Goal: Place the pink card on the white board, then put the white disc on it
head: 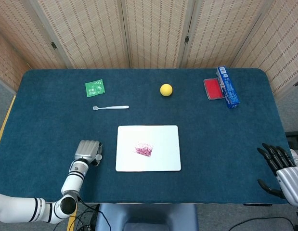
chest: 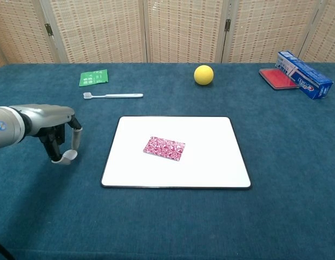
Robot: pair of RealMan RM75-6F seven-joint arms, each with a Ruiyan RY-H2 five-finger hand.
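Head view: the pink card (head: 143, 149) already lies on the white board (head: 165, 135), a little left of the board's middle and slightly skewed. The left hand (head: 87, 152) sits just left of the board's left edge, knuckles up, and the fingertips and the white disc can be made out at its right side from here. The right hand (head: 280, 170) rests at the table's near right corner, well apart from everything, its dark fingers spread and holding nothing. Further back lie a green packet (head: 95, 88), a toothbrush (head: 110, 107), a yellow ball (head: 166, 89) and a blue box (head: 227, 87) beside a red pad (head: 213, 88).

Chest view: the left hand (chest: 59, 135) has its fingers curled downward, and the white disc (chest: 69, 155) is pinched at their tips, seemingly just clear of the cloth, though contact with it cannot be ruled out. The pink card (chest: 164, 148) lies flat on the white board (chest: 216, 168), so step 1 looks done and step 2 is in hand: carrying the disc.

To do it well, I judge the hand should rise enough to clear the board's raised dark rim, travel right until the disc is directly over the card, then lower before letting go. The pinch looks shallow, so slow, level motion seems wise; a drop from height could let the disc roll off or nudge the card.
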